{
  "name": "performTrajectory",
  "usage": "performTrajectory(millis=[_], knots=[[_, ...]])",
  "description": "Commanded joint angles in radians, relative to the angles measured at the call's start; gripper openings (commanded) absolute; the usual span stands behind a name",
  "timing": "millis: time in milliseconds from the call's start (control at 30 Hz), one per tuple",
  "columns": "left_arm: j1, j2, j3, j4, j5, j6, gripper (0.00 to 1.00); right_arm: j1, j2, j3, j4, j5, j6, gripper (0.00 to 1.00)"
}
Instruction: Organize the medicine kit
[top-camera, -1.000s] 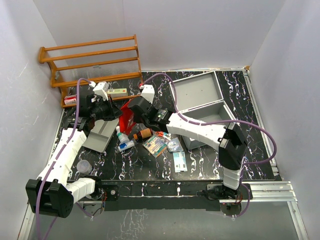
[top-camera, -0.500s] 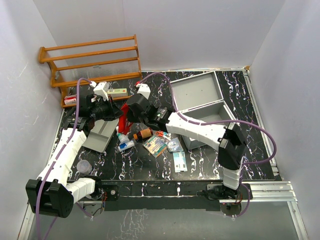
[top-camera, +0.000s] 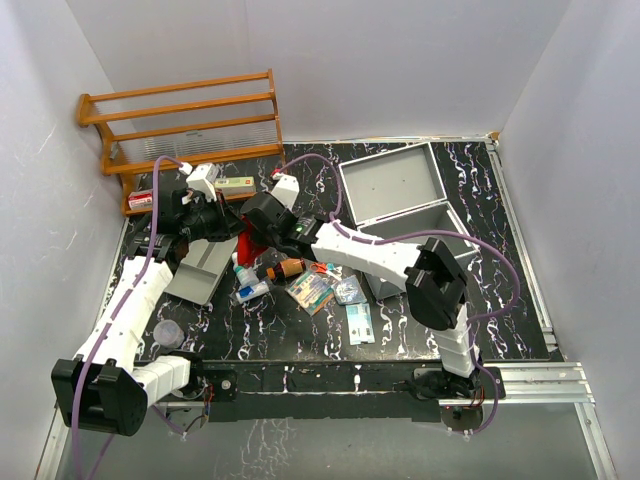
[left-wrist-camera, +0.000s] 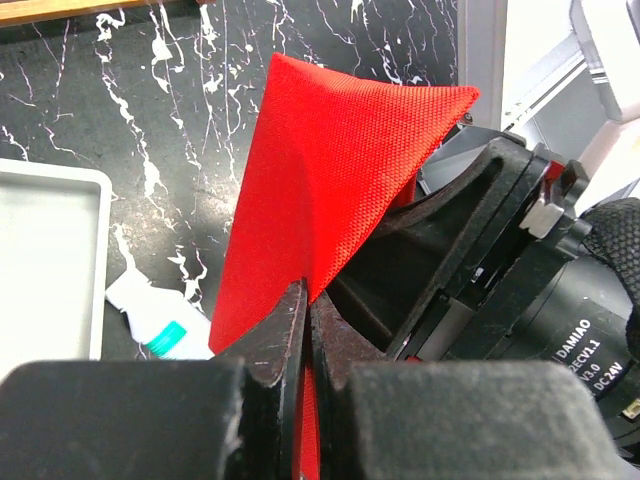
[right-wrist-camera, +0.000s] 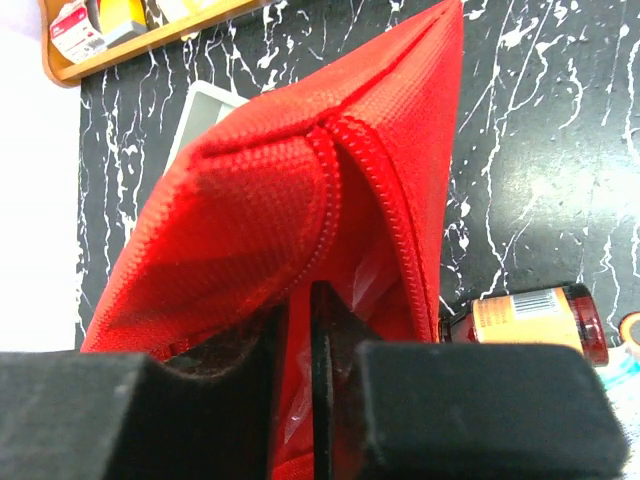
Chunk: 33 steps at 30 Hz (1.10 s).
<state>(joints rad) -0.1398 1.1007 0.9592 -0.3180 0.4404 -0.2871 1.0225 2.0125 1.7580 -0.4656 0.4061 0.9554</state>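
The left gripper (left-wrist-camera: 308, 300) was closed tight on the upper edge of a red pouch (left-wrist-camera: 335, 160). The right gripper (right-wrist-camera: 314, 300) was slightly open at the same pouch near its zipper seam. A brown bottle (right-wrist-camera: 528, 315) lay just beside the pouch. The medicine kit (top-camera: 392, 185) stood open at the far right of the table, apart from both grippers.

light: bright, even, overhead | shadows: soft, faint on bench (top-camera: 500, 300) | exposure: white surface (right-wrist-camera: 30, 200) left of right pincer (right-wrist-camera: 312, 300) washed out | focus: left pincer (left-wrist-camera: 306, 300) near body blurred; red pouch (left-wrist-camera: 330, 170) ahead sharp
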Motion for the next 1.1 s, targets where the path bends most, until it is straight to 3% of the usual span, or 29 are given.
performTrajectory(millis=[0,167,367,633,900,1067], knots=[[-0.005,-0.049,0.016,0.017,-0.041,0.012,0.00,-0.003,-0.049,0.018,-0.027,0.094,0.040,0.18],[-0.004,-0.047,0.018,0.006,-0.167,0.010,0.00,-0.002,-0.089,-0.018,-0.051,0.126,0.048,0.28],[-0.004,-0.034,0.027,-0.006,-0.208,0.003,0.00,-0.003,-0.083,0.010,-0.094,0.133,0.045,0.31],[-0.004,-0.024,0.036,-0.009,-0.155,0.008,0.00,-0.013,-0.152,-0.001,0.060,-0.097,-0.150,0.36],[-0.004,-0.019,0.057,-0.029,-0.143,-0.004,0.00,-0.042,-0.399,-0.258,0.117,-0.137,-0.198,0.41],[-0.005,-0.012,0.099,-0.088,-0.132,-0.009,0.00,-0.074,-0.570,-0.475,0.033,-0.084,-0.227,0.46]])
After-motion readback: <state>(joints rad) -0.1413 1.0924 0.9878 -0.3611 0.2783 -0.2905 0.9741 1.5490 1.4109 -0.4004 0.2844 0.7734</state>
